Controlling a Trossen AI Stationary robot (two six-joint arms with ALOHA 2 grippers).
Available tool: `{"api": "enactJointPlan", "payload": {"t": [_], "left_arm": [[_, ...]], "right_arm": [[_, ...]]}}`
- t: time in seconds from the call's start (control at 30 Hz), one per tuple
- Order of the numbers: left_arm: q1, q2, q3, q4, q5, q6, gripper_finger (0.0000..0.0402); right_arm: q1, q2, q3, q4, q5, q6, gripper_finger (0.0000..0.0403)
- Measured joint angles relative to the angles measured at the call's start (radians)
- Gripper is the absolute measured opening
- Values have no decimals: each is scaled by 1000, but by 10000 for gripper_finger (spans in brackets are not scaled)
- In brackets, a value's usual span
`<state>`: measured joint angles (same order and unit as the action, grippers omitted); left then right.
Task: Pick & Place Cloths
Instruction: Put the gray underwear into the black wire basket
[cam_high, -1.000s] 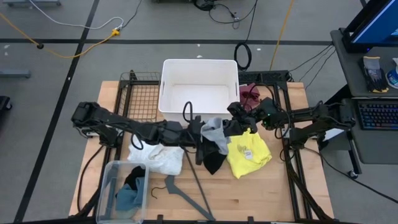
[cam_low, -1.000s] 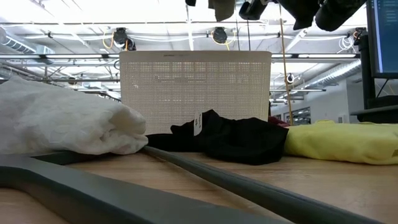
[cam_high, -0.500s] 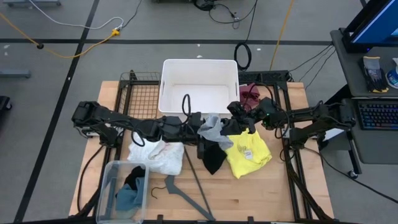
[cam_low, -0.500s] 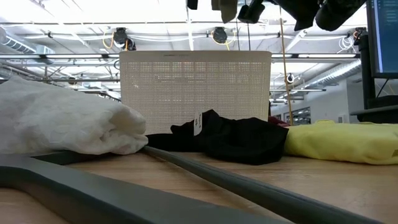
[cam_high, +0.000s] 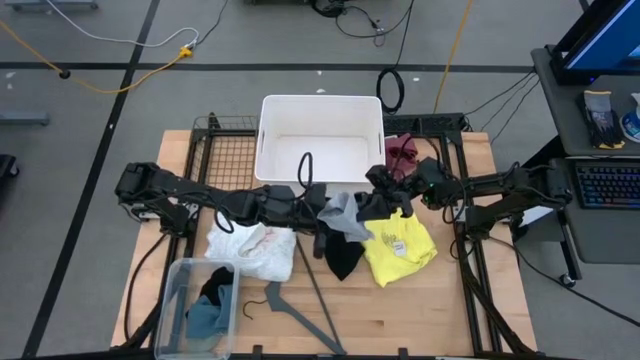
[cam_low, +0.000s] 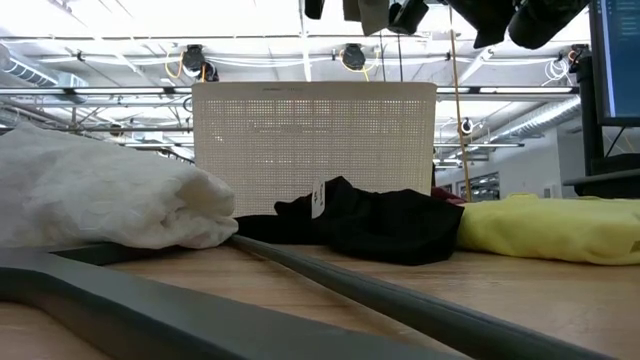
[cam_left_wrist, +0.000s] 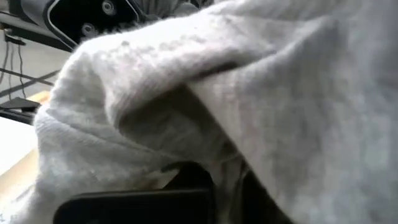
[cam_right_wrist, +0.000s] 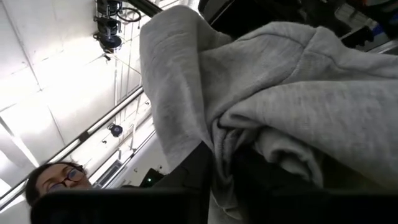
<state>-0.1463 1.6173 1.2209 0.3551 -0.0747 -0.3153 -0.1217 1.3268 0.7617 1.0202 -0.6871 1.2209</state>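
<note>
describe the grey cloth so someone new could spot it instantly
Start at the white bin at the table's far edge. Just in front of its near right corner, both hands meet in mid-air; the grey cloth hangs between them. It's the only cloth off the table, above the black cloth.

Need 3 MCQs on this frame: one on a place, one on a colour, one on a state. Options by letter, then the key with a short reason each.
1. Where is the black cloth?
A. in the white bin
B. on the table between the white cloth and the yellow cloth
C. on the floor

2. What colour is the cloth held up between the two grippers?
A. grey
B. maroon
C. yellow

3. What is the state of the white bin?
A. full of cloths
B. tipped on its side
C. upright, with no cloth seen inside

Answers:
1 B: the high view shows it lying on the table with the white cloth and the yellow cloth on either side.
2 A: the grey cloth hangs between the left gripper and the right gripper.
3 C: its inside shows bare white from above.
</note>
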Motion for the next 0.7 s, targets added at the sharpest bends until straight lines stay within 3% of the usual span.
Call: {"api": "enactJointPlan", "payload": {"t": [0.43,0.7], "left_arm": [[-34,-46,4,-192,30,-6,8],[-81,-138,2,-376,-66,-35,8]], "right_arm": [[1,4,-1,-6,-129,107,95],[1,2,-1,2,-182,109,123]]}}
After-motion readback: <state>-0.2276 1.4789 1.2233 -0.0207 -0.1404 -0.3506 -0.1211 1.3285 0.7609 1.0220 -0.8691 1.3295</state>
